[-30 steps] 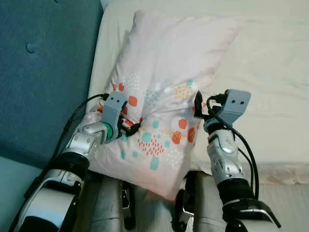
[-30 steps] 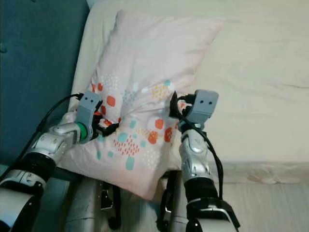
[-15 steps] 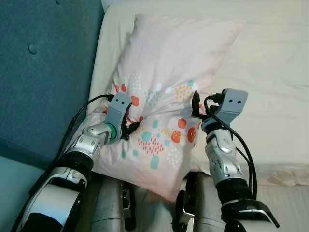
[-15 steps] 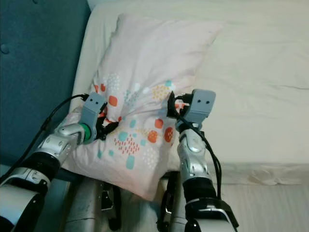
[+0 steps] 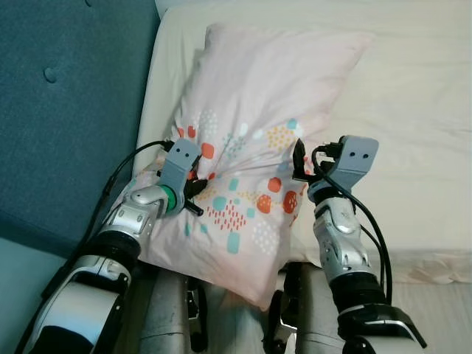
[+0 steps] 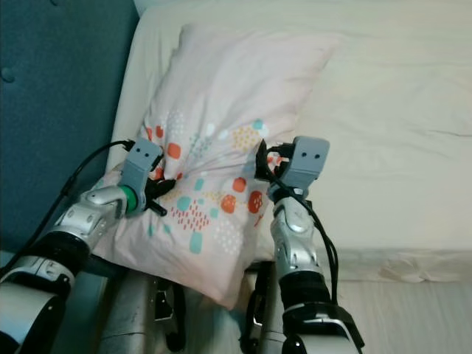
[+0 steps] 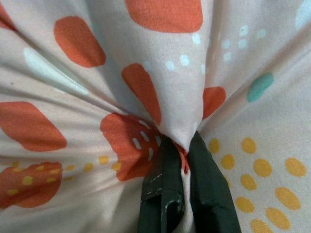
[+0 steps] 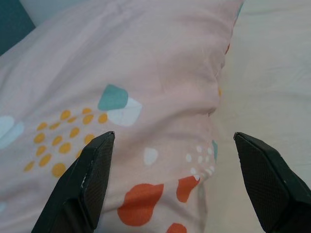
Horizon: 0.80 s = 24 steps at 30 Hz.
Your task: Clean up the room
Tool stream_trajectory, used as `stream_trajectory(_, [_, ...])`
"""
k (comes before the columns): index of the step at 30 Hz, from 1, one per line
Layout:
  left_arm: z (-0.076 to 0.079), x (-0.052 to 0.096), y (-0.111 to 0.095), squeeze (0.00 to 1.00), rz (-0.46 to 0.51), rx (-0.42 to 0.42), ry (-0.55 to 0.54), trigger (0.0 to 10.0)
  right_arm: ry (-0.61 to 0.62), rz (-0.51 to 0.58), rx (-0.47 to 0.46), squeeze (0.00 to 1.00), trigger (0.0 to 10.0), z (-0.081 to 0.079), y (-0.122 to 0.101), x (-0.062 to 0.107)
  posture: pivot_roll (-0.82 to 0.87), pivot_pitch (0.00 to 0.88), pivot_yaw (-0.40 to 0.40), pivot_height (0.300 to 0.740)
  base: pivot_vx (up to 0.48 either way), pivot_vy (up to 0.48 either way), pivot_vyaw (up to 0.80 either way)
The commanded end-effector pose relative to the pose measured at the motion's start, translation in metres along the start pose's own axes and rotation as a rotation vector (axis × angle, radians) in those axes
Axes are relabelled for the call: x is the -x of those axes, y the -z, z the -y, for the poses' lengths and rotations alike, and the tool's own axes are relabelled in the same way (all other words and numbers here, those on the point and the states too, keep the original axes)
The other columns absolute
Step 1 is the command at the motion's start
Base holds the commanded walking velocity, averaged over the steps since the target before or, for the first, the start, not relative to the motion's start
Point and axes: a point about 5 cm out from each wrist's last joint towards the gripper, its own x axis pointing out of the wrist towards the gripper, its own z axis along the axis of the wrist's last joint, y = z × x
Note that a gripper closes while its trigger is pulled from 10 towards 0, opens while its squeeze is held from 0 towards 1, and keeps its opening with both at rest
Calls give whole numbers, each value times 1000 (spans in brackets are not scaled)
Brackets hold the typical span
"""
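A pale pink pillow [image 5: 254,140] with orange, teal and yellow spots lay on the bed [image 5: 413,125], on its cream sheet. The upper part of the pillow leaned away from the blue headboard [image 5: 66,110], which stood just beside the pillow on the robot's left, and the lower corner of the pillow hung over the edge of the bed, between the two arms.

The left pincer [image 7: 183,160] was clenched on the pillow — its two black fingers [image 7: 163,189] pinched a fold of the cloth, and the wrinkles ran out from that fold in all directions. In the head view this pincer [image 5: 193,193] was at the lower left side of the pillow, near the orange spots.

The right pincer [image 8: 177,179] was released — its fingers [image 8: 92,179] stood well apart, one over the spotted cloth of the pillow and the other over the sheet beside it. I could not tell if they touched the cloth. In the head view this pincer [image 5: 301,164] was at the right edge of the pillow, beside an orange spot.
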Motion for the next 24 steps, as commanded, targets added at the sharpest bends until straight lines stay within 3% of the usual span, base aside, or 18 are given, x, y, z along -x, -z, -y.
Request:
stream_trajectory(1, [7,1,26,0,-92,45,37,0,10,-31,-8,0,10000,1,8,5,82,215,141,596,0,0,0])
stream_trajectory(7, [3,5,12,0,-21,87,12,0,8,-27,-8,0,10000,0,6,4,80,211,140,596,0,0,0])
stream_trajectory(9, [5,9,-21,0,133,196,14,0,7,-22,-9,0,10000,0,4,3,77,204,136,596,0,0,0])
stream_trajectory(10, [5,9,-21,0,133,196,14,0,7,-22,-9,0,10000,0,4,3,77,204,136,596,0,0,0])
stream_trajectory(11, [6,13,-41,0,225,252,14,2000,6,-20,-9,0,10000,0,4,2,78,199,131,596,0,0,0])
stream_trajectory(12, [6,13,-41,0,225,252,14,2000,6,-20,-9,0,10000,0,4,2,78,199,131,596,0,0,0])
stream_trajectory(13, [6,20,-67,0,340,304,14,10000,2,-16,-10,0,10000,-1,2,1,79,193,126,596,0,0,0])
stream_trajectory(14, [6,20,-67,0,340,304,14,10000,2,-16,-10,0,10000,-1,2,1,79,193,126,596,0,0,0])
stream_trajectory(15, [5,30,-97,0,467,367,11,10000,-7,-12,-10,0,10000,-3,1,-1,79,186,122,596,0,0,0])
stream_trajectory(17, [5,30,-97,0,467,367,11,10000,-7,-12,-10,0,10000,-3,1,-1,79,186,122,596,0,0,0])
stream_trajectory(19, [-5,51,-143,0,661,471,-10,10000,-24,-3,-11,0,10000,-7,-3,-5,82,179,117,596,0,0,0])
stream_trajectory(20, [-5,51,-143,0,661,471,-10,10000,-24,-3,-11,0,10000,-7,-3,-5,82,179,117,596,0,0,0])
stream_trajectory(22, [-26,72,-180,0,822,536,-110,10000,-41,11,-10,0,10000,-10,-7,-10,86,178,113,596,0,0,0])
stream_trajectory(24, [-40,85,-198,0,903,564,-201,10000,-52,19,-9,0,10000,-13,-10,-12,87,173,109,596,0,0,0])
